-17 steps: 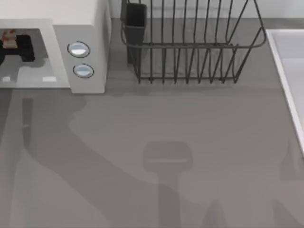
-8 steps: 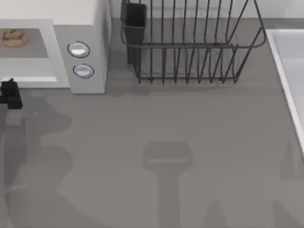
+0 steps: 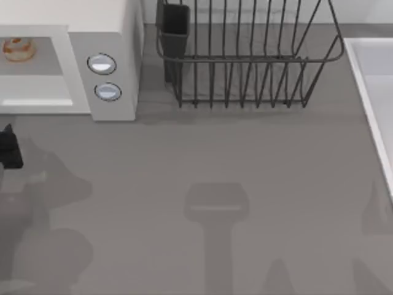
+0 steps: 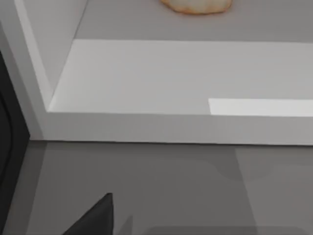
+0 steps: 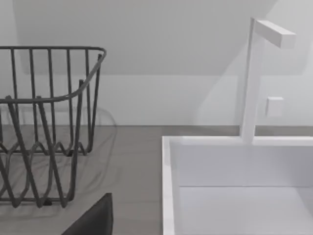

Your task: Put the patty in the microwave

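Note:
The patty, a small cream puck with an orange blob on top, lies on the grey floor of the microwave cavity at the table's far left. My left gripper is outside the cavity, in front of it at the left edge, open and holding nothing. In the left wrist view the patty rests deep inside the microwave, well apart from my dark fingertip. In the right wrist view one dark fingertip of my right gripper is parked, facing the back right.
A black wire dish rack with a dark cup stands right of the microwave. A white sink runs along the right edge, with its faucet behind it.
My left gripper let go of the patty inside the microwave, then drew back out of the cavity toward the table's front. The patty stays on the cavity floor.

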Tool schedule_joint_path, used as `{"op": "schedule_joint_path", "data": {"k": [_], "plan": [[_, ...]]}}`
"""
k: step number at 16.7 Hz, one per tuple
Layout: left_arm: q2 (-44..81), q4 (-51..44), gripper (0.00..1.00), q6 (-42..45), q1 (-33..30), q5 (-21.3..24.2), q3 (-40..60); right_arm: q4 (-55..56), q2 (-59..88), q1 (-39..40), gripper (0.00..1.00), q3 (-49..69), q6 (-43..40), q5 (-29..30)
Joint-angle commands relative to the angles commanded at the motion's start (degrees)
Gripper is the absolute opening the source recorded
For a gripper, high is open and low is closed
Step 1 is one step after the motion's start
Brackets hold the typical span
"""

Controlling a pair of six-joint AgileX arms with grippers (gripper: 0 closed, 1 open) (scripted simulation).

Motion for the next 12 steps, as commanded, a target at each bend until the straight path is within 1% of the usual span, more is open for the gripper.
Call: {"op": "schedule_joint_path", "data": {"k": [4,6,8,12], "plan": [[-0.5,-0.9,1.0,0.0,-0.3,-0.1,0.4,0.0,0.0,0.0,1.0,0.0,0.0,0.0],[-3.5,-4.1,1.0,-0.1,-0.3,-0.2,1.3,0.0,0.0,0.0,1.0,0.0,0.0,0.0],[-7.8,-9.6,1.0,-0.1,-0.2,-0.3,2.7,0.0,0.0,0.0,1.0,0.0,0.0,0.0],[-17.7,-24.2,1.0,-0.1,-0.2,-0.5,6.0,0.0,0.0,0.0,1.0,0.0,0.0,0.0]]}}
